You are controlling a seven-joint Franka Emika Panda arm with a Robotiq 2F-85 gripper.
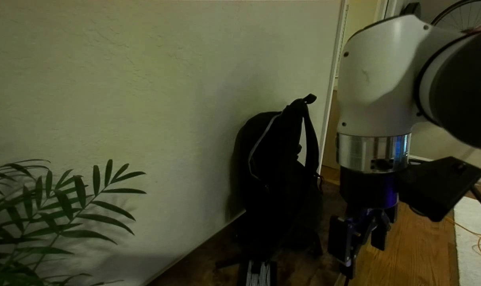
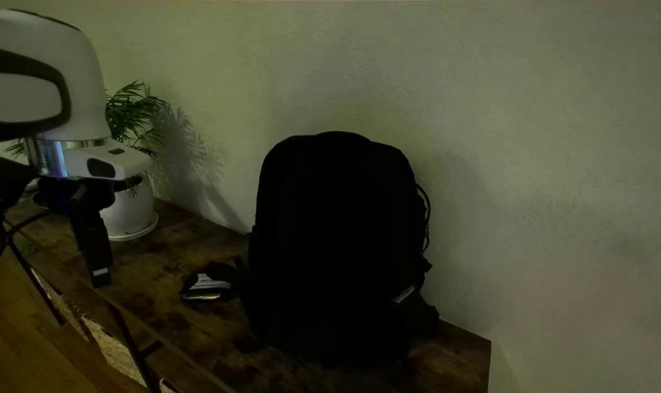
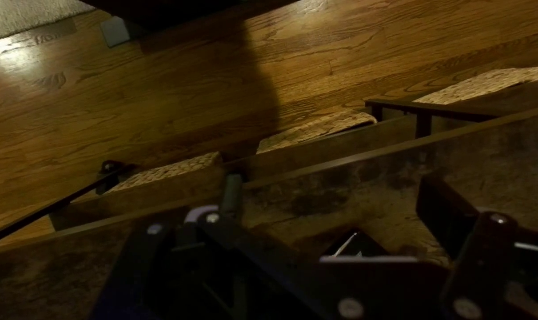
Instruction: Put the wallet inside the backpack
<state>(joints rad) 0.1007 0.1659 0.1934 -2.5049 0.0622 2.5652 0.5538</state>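
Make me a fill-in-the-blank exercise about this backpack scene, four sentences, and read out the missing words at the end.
The fabric of the backpack is mostly ____ in colour.
Lying beside the backpack, the thing to be put inside is the ____.
The plant grows in a white ____.
The gripper is not shut but ____.

Missing words: black; wallet; pot; open.

in an exterior view: wallet [image 1: 259, 275], plant [image 1: 64, 202] cut by edge | wrist view: wallet partly behind gripper [image 3: 340, 208]
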